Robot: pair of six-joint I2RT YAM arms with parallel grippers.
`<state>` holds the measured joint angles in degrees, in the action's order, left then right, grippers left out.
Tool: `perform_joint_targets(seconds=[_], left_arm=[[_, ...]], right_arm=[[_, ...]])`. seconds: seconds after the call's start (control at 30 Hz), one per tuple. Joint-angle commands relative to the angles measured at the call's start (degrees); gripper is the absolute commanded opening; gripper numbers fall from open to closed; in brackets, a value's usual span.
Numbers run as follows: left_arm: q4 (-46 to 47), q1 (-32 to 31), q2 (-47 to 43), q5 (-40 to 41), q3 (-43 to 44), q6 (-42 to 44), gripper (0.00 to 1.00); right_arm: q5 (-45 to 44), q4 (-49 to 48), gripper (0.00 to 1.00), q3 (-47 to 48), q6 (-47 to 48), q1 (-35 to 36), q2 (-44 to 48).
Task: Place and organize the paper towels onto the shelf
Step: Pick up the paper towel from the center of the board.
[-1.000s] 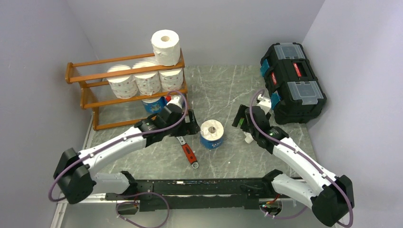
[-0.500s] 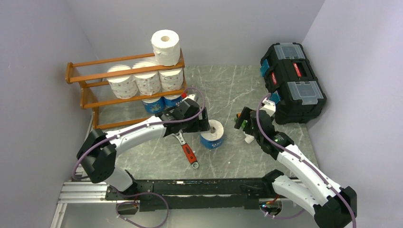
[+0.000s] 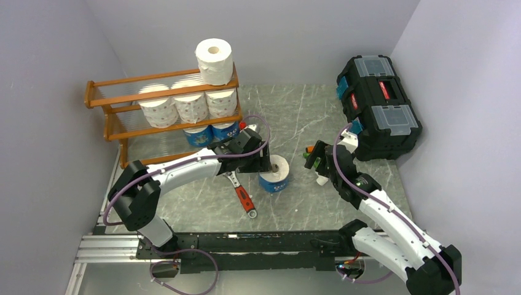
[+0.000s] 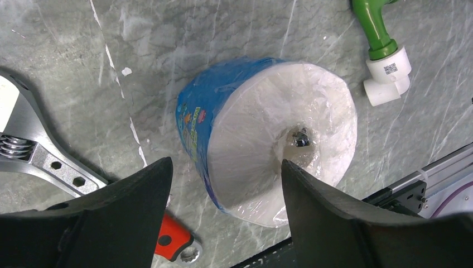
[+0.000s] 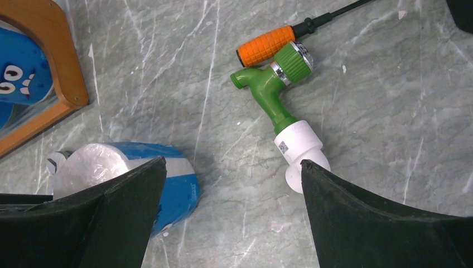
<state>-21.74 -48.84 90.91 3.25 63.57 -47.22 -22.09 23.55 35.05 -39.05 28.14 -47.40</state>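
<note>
A blue-wrapped paper towel roll (image 3: 274, 174) (image 4: 262, 134) stands upright on the marble table. My left gripper (image 3: 268, 161) (image 4: 226, 163) is open just above its left side, one finger outside the blue wrap and the other by the core, neither touching. The shelf (image 3: 110, 98) holds a white roll (image 3: 214, 60) on top, three printed rolls (image 3: 184, 104) on the middle tier and two blue rolls (image 3: 209, 132) below. My right gripper (image 3: 315, 158) (image 5: 233, 162) hovers open and empty to the right of the standing roll (image 5: 173, 184).
A red-handled wrench (image 3: 242, 193) (image 4: 33, 162) lies left of the roll. A green tap with a white fitting (image 5: 279, 106) and an orange-handled tool (image 5: 266, 44) lie under the right gripper. A black toolbox (image 3: 378, 104) stands at the back right.
The left arm has reached right from the shelf to the standing roll, and its jaws have narrowed over the roll's left wall. The right gripper has barely moved.
</note>
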Motion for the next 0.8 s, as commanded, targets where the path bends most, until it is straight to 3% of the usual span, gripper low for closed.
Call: perform_joint_targets(seconds=[0.0,0.13,0.53,0.77], left_arm=[[1.3,-0.4,0.1,-0.8,1.1,1.1,0.75],[1.7,-0.4,0.7,-1.2,1.0,1.2,0.72],[1.3,-0.8,2.7,-1.6,1.6,1.7,0.73],[1.8,-0.9,1.0,-0.9,0.6,1.5,0.54]], right_arm=[[0.1,-1.2,0.92,-0.3,-0.2,-0.3,0.6],[0.3,-1.4,0.92,-0.4,-0.4,-0.3,0.2],[0.7,-1.7,0.92,-1.1,-0.3,-0.6,-0.1],[1.0,-1.8,0.92,-0.9,-0.3,-0.6,-0.6]])
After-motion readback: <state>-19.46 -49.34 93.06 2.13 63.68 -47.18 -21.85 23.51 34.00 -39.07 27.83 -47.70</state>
